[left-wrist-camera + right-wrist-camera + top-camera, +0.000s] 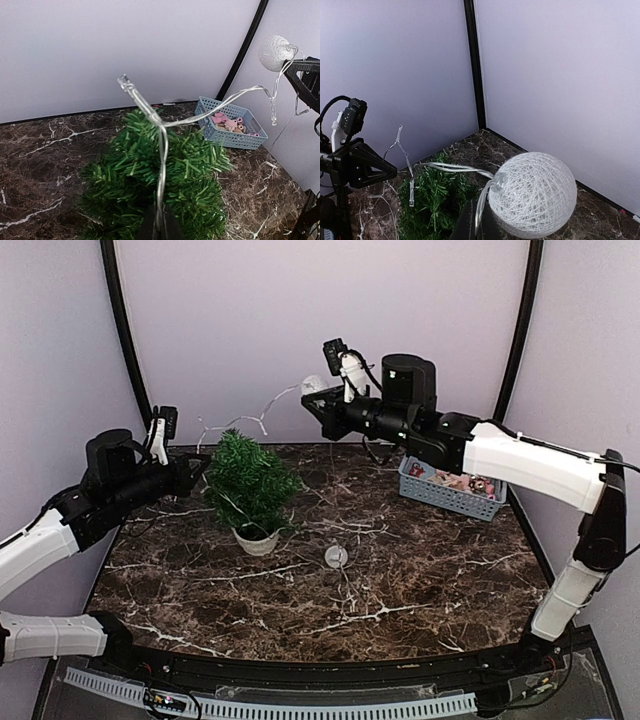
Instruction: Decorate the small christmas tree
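Nothing legible anywhere: no lettering, label, brand mark or number to be made out. Small pink items [227, 122] in the blue basket [440, 497] at the far right of the worktop [420, 580] too small and blurred to show any print.

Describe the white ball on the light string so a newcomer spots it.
Above the far edge of the marble table, find the right gripper. The white woven-thread ball sits at its shut jaws, on a clear string running to the left gripper. It alone is round, white and airborne.
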Controlling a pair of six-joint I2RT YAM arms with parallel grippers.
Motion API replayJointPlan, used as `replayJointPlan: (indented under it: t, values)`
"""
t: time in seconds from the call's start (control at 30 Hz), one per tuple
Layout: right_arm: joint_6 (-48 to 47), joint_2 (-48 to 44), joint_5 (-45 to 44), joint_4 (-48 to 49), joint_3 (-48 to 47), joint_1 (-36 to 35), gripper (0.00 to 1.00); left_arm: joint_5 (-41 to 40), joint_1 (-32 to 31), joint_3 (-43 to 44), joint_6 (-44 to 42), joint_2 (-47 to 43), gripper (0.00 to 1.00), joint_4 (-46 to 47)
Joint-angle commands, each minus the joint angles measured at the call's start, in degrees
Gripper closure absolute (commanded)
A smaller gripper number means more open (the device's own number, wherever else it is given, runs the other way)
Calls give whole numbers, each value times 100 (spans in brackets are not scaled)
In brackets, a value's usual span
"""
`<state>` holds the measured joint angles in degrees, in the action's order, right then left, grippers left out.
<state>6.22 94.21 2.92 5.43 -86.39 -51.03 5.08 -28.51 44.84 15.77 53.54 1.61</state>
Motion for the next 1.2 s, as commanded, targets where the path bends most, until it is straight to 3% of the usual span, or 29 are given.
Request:
replayJointPlan:
  t: [0.0, 0.47, 0.73, 1.0, 1.17]
  values:
    - [-86, 611, -50, -127, -832, -39, 100, -150, 300, -155, 438, -247, 100, -91]
    - [360, 2667, -219, -954, -3415, 164, 100, 1006, 1433, -225, 834, 462, 100, 84]
    - [1061, 3513, 46, -1080, -4325, 551, 100, 1635, 1881, -153, 864, 1235, 100, 575]
    - [1418, 3917, 199, -1294, -4441, 826, 100, 1897, 2005, 232, 760, 1995, 100, 560]
    - [1433, 3839, 135, -1490, -4001, 906, 100, 2065, 2038, 406, 687, 2400, 98, 489]
